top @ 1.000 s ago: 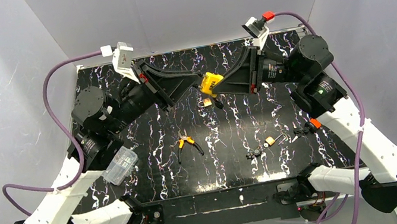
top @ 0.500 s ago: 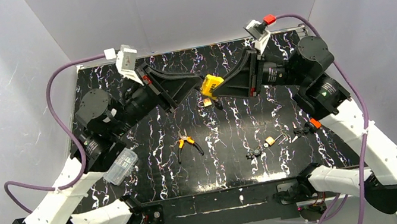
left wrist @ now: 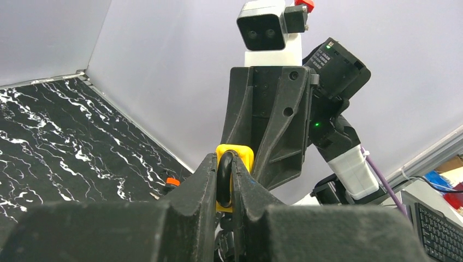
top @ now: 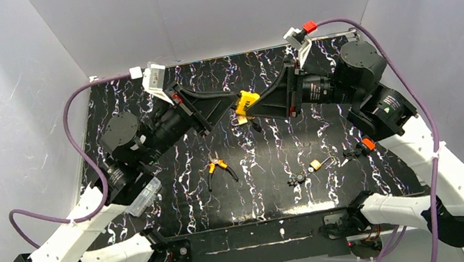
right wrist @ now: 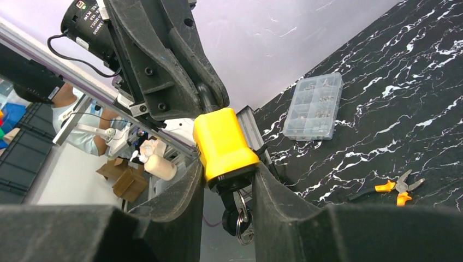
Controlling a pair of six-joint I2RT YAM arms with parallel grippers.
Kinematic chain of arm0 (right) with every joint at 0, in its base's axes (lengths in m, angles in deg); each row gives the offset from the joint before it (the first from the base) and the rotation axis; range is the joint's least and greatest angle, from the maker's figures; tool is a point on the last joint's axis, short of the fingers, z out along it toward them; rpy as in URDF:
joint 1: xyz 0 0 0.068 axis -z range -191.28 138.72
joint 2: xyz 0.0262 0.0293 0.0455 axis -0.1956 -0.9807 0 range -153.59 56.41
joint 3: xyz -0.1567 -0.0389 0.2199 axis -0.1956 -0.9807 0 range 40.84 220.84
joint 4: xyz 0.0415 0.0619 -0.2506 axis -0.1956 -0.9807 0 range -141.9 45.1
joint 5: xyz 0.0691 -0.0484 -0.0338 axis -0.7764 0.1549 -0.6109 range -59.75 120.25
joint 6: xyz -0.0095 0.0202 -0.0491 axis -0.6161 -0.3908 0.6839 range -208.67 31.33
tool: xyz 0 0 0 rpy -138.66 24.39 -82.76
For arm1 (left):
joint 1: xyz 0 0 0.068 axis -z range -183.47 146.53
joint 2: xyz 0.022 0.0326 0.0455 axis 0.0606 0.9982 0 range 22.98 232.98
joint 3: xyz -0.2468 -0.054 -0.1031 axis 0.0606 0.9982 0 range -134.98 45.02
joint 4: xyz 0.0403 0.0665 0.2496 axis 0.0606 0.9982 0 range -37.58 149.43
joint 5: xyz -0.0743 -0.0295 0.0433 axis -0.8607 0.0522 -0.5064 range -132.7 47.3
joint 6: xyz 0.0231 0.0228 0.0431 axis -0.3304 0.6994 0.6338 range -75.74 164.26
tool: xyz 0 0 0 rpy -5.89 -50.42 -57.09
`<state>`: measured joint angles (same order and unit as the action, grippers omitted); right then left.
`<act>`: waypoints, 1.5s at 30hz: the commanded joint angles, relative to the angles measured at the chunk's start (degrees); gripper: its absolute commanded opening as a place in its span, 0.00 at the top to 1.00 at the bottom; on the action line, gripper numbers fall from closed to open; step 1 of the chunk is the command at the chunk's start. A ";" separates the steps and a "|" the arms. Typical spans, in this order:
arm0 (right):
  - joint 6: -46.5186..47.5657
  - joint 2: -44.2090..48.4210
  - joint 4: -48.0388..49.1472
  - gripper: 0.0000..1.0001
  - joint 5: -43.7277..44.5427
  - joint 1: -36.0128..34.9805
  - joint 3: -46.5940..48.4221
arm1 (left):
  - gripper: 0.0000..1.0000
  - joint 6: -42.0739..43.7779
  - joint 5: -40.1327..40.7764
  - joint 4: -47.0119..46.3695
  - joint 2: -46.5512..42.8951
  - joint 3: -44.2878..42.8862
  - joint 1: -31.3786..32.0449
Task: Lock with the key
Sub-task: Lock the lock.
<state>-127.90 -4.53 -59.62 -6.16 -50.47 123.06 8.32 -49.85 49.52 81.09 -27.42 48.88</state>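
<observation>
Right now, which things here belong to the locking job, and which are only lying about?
For the job: yellow padlock, its key, left pincer and right pincer holding it.
Lying about: pliers, small brass padlock, clear parts box.

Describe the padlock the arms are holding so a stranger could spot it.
Above the far middle of the black marbled table, the left gripper and right gripper meet. Clamped between them, off the surface, is the yellow padlock; the brass padlock lying on the table is smaller.
</observation>
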 commanded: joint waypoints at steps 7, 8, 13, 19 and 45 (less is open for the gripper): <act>2.85 0.21 16.40 0.99 -0.31 -3.58 9.99 | 1.00 7.80 -2.48 25.56 6.26 3.51 4.72; 3.52 0.21 15.44 0.99 0.08 -3.65 10.26 | 1.00 8.44 -1.49 26.63 6.23 3.17 4.92; 7.18 0.12 8.79 0.99 2.01 -4.08 12.02 | 1.00 11.87 2.89 31.81 6.37 0.58 6.31; 11.03 -0.89 2.53 0.99 4.03 -4.85 14.97 | 1.00 15.02 7.72 37.12 8.30 -3.90 8.94; 18.30 -8.03 -8.15 0.99 13.25 -11.88 23.78 | 1.00 17.15 15.81 42.58 21.14 -20.10 20.95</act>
<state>-108.93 -10.99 -94.32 11.59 -59.62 140.89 26.46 -23.99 86.60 92.99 -50.45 65.72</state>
